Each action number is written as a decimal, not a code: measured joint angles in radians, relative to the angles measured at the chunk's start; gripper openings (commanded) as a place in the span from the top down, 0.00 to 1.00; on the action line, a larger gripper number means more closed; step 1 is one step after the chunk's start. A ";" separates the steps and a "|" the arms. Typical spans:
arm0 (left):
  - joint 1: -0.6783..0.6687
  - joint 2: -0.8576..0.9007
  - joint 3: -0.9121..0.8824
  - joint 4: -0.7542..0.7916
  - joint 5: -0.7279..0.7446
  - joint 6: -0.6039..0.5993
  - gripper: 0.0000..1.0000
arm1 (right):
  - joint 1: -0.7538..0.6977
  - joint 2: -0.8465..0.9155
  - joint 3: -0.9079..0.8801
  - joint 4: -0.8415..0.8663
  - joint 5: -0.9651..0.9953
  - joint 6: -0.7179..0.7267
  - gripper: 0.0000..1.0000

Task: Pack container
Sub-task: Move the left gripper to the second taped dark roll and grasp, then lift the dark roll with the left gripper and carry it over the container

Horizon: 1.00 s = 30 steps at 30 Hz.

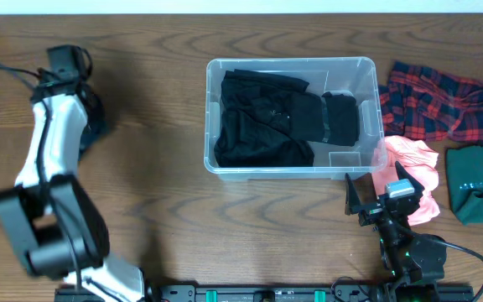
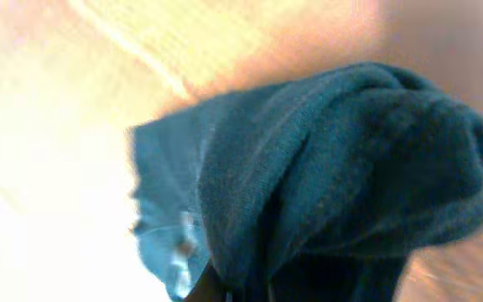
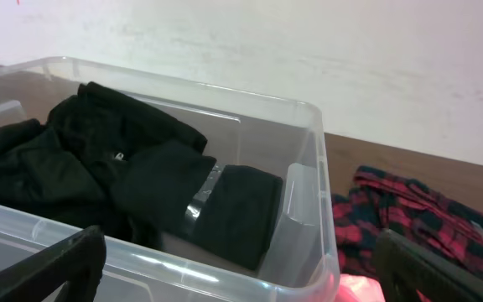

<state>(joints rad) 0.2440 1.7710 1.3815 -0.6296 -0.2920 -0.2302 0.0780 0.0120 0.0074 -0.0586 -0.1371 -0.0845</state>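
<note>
The container is a clear bin at the table's middle, with black garments piled inside it. In the left wrist view a dark teal cloth fills the lower middle and right of the frame, and my left gripper is shut on it at the bottom edge. From overhead that cloth only peeks out beside my left arm, which hides the gripper. My right gripper stands open just off the bin's near right corner. In the right wrist view its wide-apart fingers frame the bin's rim with nothing between them.
A red and black plaid garment lies right of the bin. A pink cloth lies beside my right gripper, and a folded green cloth sits at the right edge. The wooden table top stretches between my left arm and the bin.
</note>
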 measured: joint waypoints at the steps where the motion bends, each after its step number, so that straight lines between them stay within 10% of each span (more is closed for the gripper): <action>1: -0.003 -0.034 0.000 0.001 0.030 0.008 0.94 | 0.000 0.000 0.000 0.000 0.000 0.000 0.01; 30: -0.605 -0.489 0.006 0.183 0.311 0.162 0.94 | 0.000 0.000 0.000 0.000 0.000 0.000 0.01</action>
<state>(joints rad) -0.3614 1.2816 1.3872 -0.4465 0.0193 -0.0685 0.0780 0.0120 0.0074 -0.0582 -0.1371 -0.0845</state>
